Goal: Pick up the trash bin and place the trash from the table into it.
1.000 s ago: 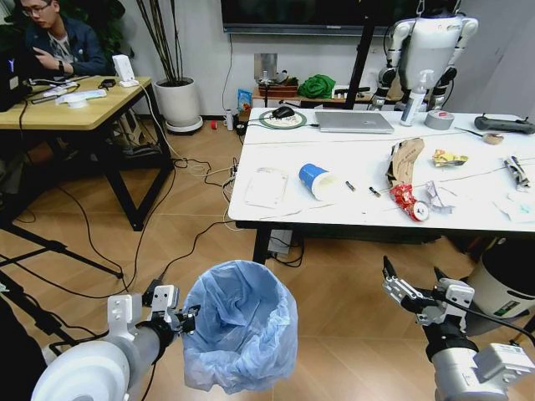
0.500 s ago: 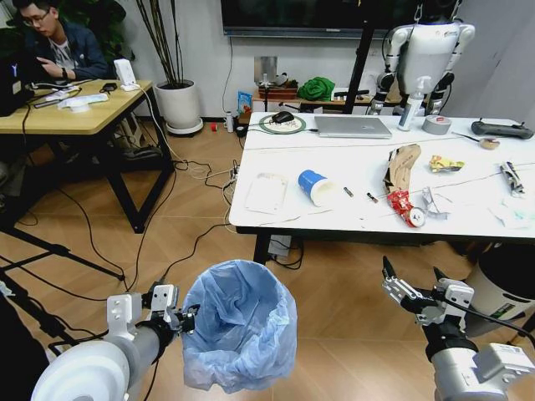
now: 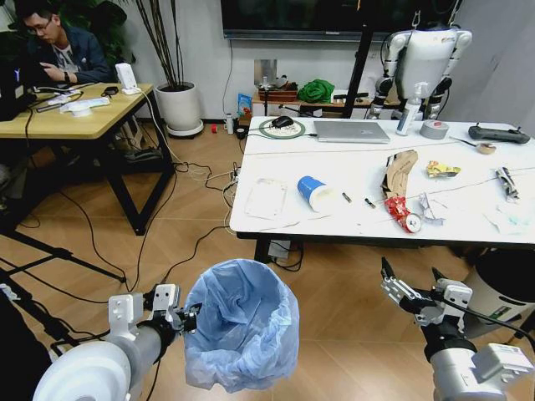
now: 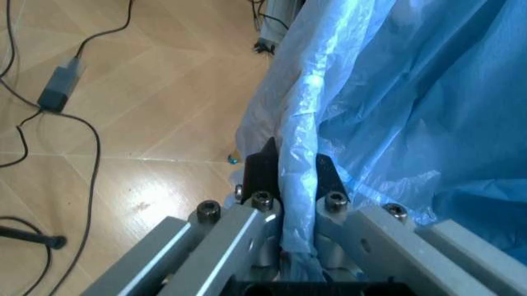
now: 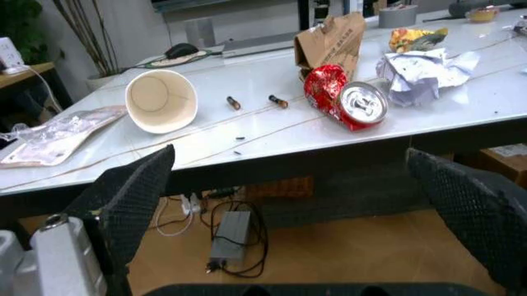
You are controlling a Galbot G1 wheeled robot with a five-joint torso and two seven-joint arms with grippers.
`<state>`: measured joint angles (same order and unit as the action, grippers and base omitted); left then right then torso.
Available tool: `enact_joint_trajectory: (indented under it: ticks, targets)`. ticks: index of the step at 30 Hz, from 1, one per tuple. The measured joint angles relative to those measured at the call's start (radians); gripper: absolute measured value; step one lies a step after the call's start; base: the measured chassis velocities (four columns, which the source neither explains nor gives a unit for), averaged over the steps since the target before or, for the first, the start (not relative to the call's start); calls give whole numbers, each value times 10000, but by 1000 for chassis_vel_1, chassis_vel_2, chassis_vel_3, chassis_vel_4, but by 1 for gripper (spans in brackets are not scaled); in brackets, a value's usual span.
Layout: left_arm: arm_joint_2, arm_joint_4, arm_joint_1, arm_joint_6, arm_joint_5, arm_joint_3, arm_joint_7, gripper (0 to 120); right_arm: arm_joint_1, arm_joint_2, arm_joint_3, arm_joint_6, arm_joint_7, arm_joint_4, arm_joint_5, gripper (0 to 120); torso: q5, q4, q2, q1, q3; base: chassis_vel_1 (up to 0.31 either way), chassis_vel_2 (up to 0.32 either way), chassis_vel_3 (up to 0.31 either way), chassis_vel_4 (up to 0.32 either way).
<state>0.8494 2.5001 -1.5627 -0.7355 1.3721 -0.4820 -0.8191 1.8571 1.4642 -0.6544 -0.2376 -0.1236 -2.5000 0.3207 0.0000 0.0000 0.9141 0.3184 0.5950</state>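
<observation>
Bin low at the left, worktop beyond to the right.
The bin [image 3: 240,324] hangs at the left claw [image 3: 185,318], nearer than the worktop [image 3: 276,221]. On the worktop, from left: plastic packaging [image 3: 267,198], cup [image 3: 313,191], cardboard [image 3: 399,171] with the crushed can [image 3: 401,212] before it, laptop [image 3: 351,131] behind. The right claw [image 3: 411,288] sits below the worktop's near edge.

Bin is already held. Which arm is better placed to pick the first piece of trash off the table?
Right, probably. The right hand is open and free, in front of the table edge with the crushed can and paper cup ahead of it. The left hand is shut on the bin rim.
</observation>
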Motion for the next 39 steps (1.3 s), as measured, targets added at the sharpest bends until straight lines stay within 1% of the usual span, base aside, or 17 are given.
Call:
enact_joint_trajectory:
  ticks: [6,9,13,14,16,17,19,22,25,26,28,30,32,33,36,39]
  targets:
    - [65,0,-88,0,-101,0,-2,0,3,-251,15,6,-14,0,158,100,0,0,78,37,46,0,0,0,0]
    - [132,0,-201,0,-319,5,108,0,-175,-593,-249,-190,-91,0,777,100,1,-1,82,38,48,0,0,0,0]
    - [180,-1,-407,0,-787,102,355,0,-522,-1281,-518,-401,-400,0,1707,100,1,1,68,34,40,0,0,0,0]
    - [180,-1,-407,0,-787,102,355,0,-522,-1281,-518,-401,-400,0,1707,100,1,1,68,34,40,0,0,0,0]
    - [116,-1,-395,0,-903,207,458,0,-612,-1481,-634,-418,-471,0,1879,100,0,3,60,30,36,0,0,0,0]
    - [-55,0,-261,0,-975,407,641,0,-737,-1745,-883,-456,-575,0,2126,100,0,1,50,25,29,0,0,0,0]
    - [-248,-1,-161,0,-1032,637,826,0,-939,-2011,-1115,-604,-778,-1,2543,100,0,-4,38,20,23,0,0,0,0]
    - [-335,-1,-158,0,-1052,786,952,0,-1143,-2240,-1192,-721,-941,-1,2848,100,2,-3,30,17,18,0,0,0,0]
    - [-411,-1,-153,0,-1117,1037,1008,0,-1511,-3066,-1111,-816,-1067,-1,3361,100,0,-2,16,10,9,0,0,0,0]
    - [-411,-1,-153,0,-1117,1037,1008,0,-1511,-3066,-1111,-816,-1067,-1,3361,100,0,-2,16,10,9,0,0,0,0]
    - [-486,-1,-151,0,-1163,1049,1008,0,-2029,-3722,-1012,-906,-1091,-1,3744,100,2,-1,7,6,4,0,0,0,0]
    - [-557,-1,-171,0,-1152,989,1008,0,-2485,-4094,-921,-978,-1151,25,4068,100,0,1,3,5,2,0,0,0,0]
    - [-657,-1,-189,0,-1046,851,1015,0,-3253,-4595,-816,-1048,-1185,594,4681,100,2,1,-6,3,-1,0,0,0,0]
    - [-657,-1,-189,0,-1046,851,1015,0,-3253,-4595,-816,-1048,-1185,594,4681,100,2,1,-6,3,-1,0,0,0,0]
    - [-719,-2,-172,0,-895,708,1059,0,-3994,-4981,-716,-1042,-1240,1227,5155,100,2,1,-12,0,-5,0,0,0,0]
    - [-794,-1,-165,0,-680,492,1126,0,-4932,-5342,-271,-1027,-1438,1989,5494,100,1,-1,-19,-3,-9,0,0,0,0]
